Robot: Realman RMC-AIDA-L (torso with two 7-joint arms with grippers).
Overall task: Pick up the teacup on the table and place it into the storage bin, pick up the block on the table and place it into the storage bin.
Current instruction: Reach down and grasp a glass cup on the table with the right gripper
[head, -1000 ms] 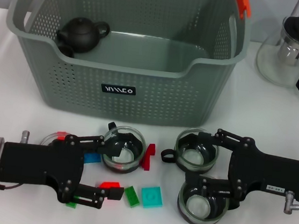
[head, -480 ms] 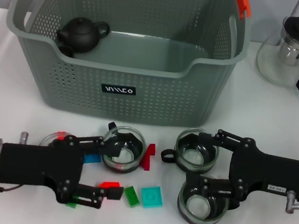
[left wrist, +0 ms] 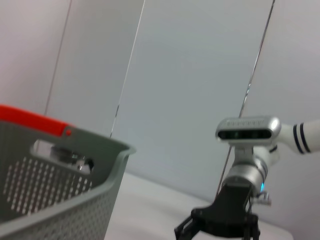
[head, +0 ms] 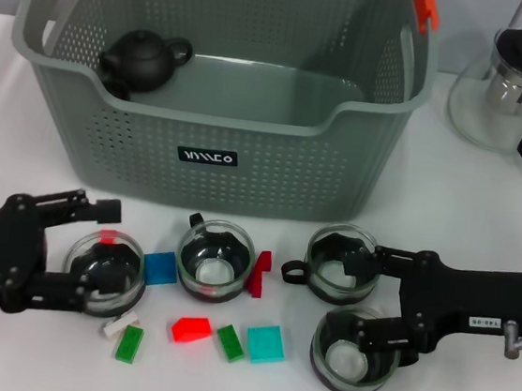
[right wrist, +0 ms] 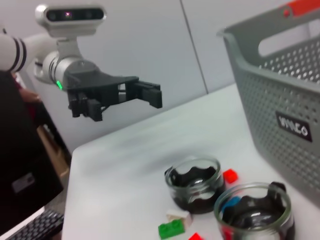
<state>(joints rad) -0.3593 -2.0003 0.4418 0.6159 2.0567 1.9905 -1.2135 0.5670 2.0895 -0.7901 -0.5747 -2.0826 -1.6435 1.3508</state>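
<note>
Left hand (head: 94,252): fingers wide, above a glass teacup (head: 105,277) near the white tabletop's (head: 485,212) left edge.
Right hand (head: 353,296): fingers wide, between two glass cups.
Grey-green plastic storage bin (head: 209,157): well behind both.

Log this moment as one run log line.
left claw open, above leftmost teacup | right claw open, between two right teacups | storage bin holds teapot

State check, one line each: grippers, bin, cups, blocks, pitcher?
left gripper: open, raised above the leftmost teacup.
right gripper: open, low over the two right-hand cups.
storage bin: upright, holds only a black teapot.
leftmost teacup: upright on the table, like the other three.
red block: loose on the table among other blocks.
glass pitcher: upright, lid on.
</note>
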